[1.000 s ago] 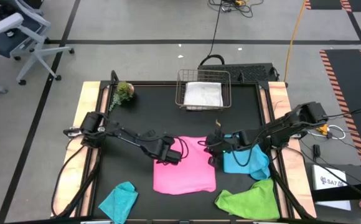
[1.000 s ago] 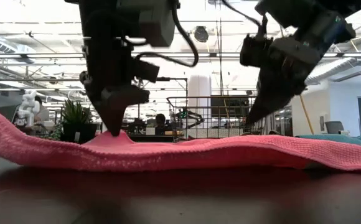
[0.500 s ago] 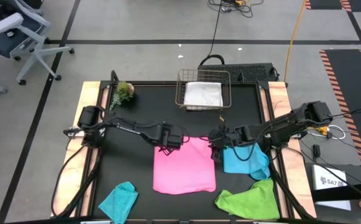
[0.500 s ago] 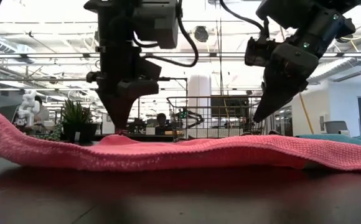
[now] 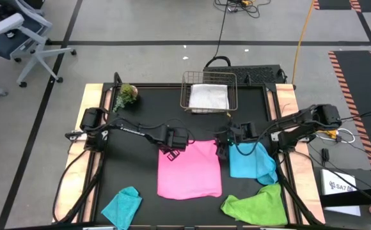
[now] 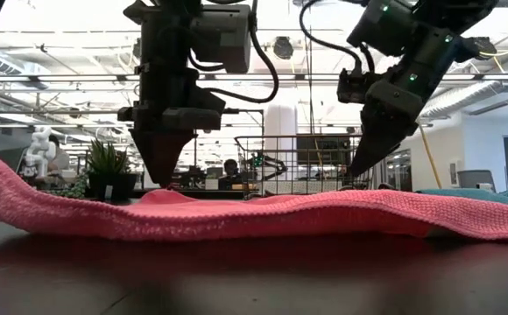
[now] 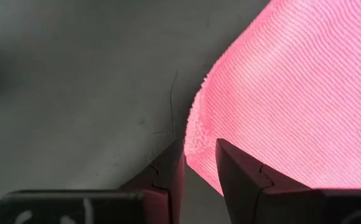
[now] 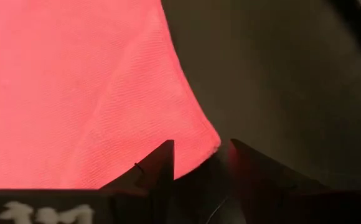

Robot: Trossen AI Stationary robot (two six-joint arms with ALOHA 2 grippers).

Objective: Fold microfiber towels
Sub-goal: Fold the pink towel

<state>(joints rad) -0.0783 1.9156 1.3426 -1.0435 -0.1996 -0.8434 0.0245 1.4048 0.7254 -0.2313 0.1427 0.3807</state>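
- Hot pink towel lies flat mid-table, its far edge under both grippers.
- Left gripper sits over the towel's far left corner; jaws narrowly parted, the corner just ahead of the gap, not pinched as far as the wrist view shows.
- Right gripper over the far right corner; jaws apart, the corner just ahead of the gap, nothing held.
- Sky blue towel rumpled beside the right jaws.
- Lime green towel and teal towel at the near edge.
- White towel in the wire basket, well beyond both jaws.
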